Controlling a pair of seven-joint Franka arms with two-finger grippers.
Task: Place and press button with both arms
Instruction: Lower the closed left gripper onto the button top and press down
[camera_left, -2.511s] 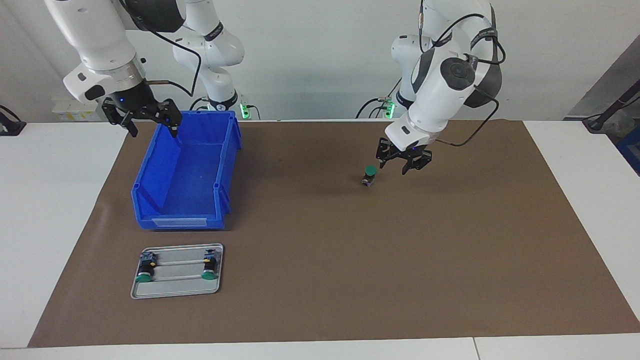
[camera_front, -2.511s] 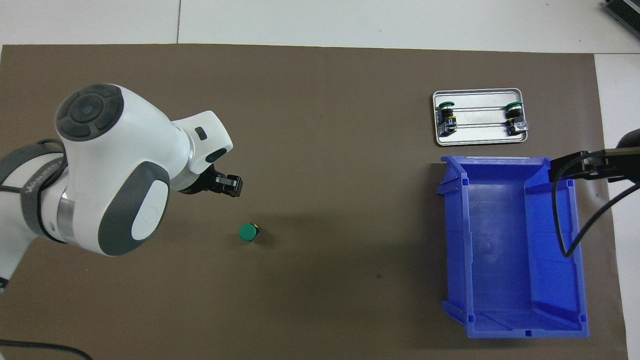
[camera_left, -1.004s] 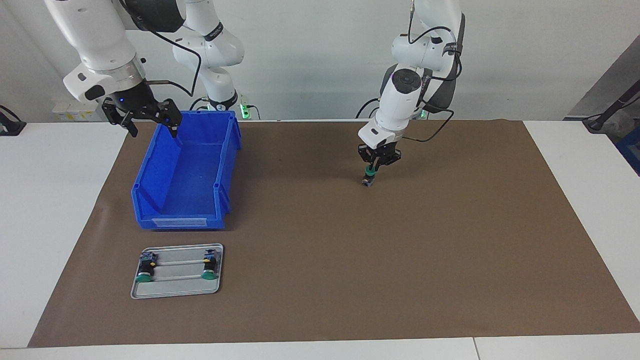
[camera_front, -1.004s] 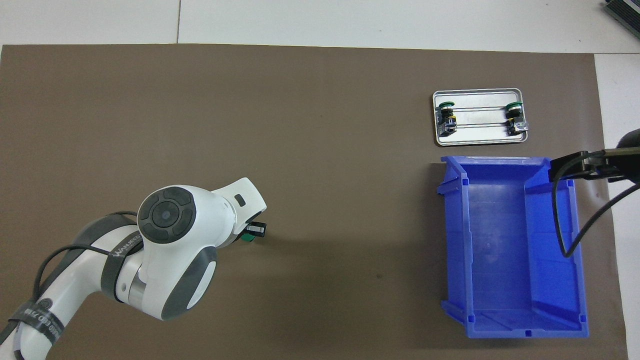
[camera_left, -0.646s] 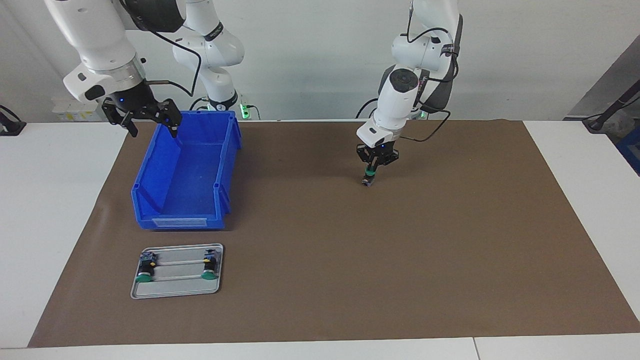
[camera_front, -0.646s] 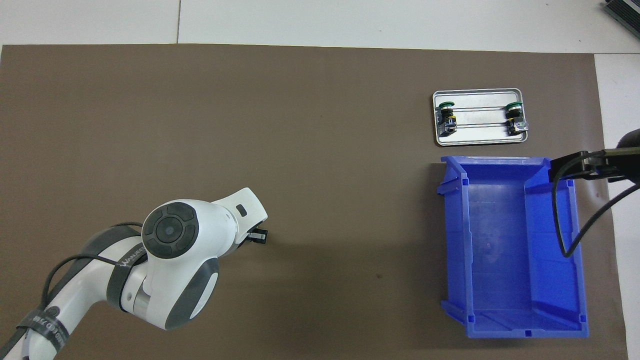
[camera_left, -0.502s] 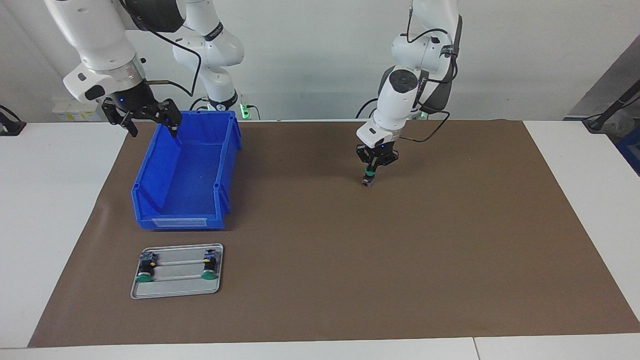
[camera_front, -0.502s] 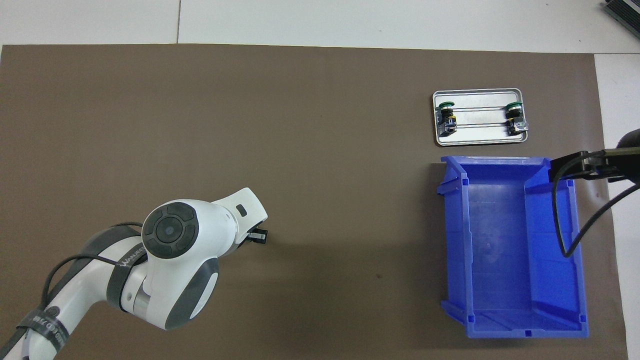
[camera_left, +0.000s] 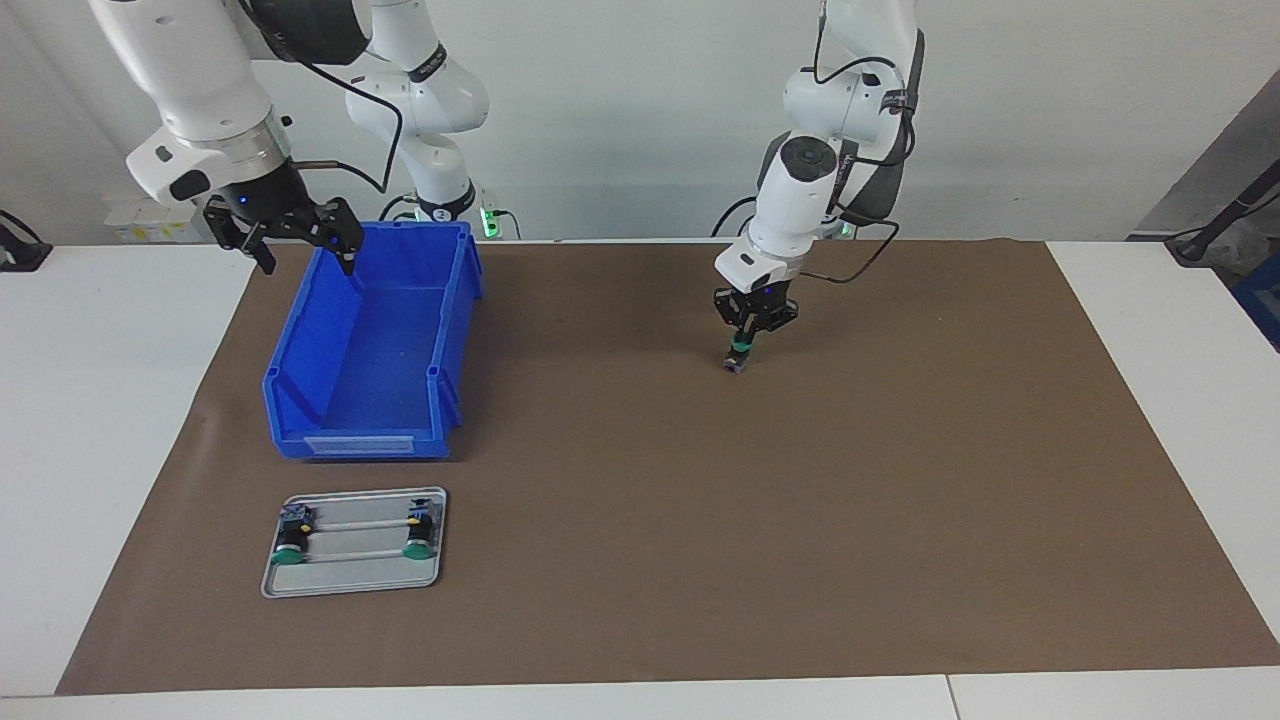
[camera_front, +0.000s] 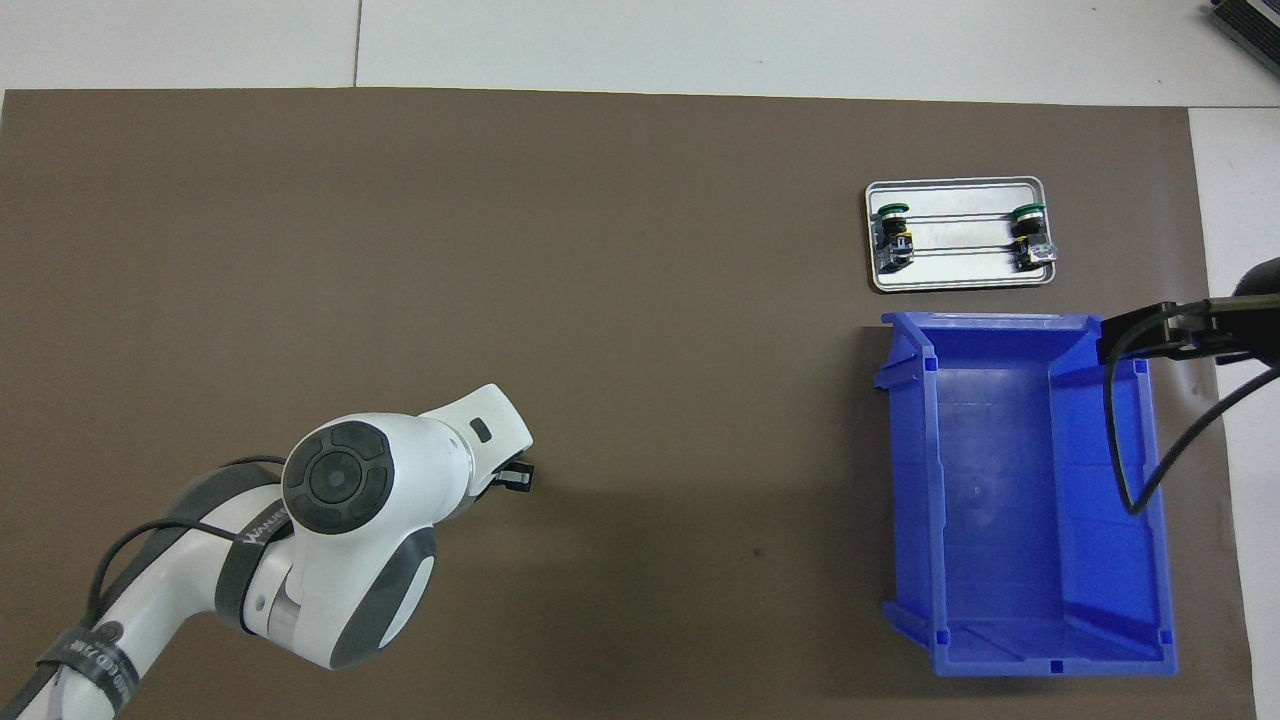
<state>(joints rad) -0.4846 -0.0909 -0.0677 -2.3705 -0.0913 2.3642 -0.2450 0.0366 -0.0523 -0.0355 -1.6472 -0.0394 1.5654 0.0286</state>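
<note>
- Right gripper (camera_left: 297, 247): waiting over the blue bin's (camera_left: 372, 350) rim at the end nearest the tray, fingers spread, nothing in them.
- Left gripper (camera_left: 741, 346): fingertips close together, down on the button (camera_left: 737, 358).
- Button: upright on the brown mat (camera_left: 800, 520), toward the left arm's end.
- Farthest out: metal tray (camera_left: 350, 580) with two green-capped buttons (camera_left: 420, 537).

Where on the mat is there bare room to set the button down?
Most of the mat is bare: from the bin and tray to the left arm's end, except the button under the left gripper. Crowded only around bin and tray.
</note>
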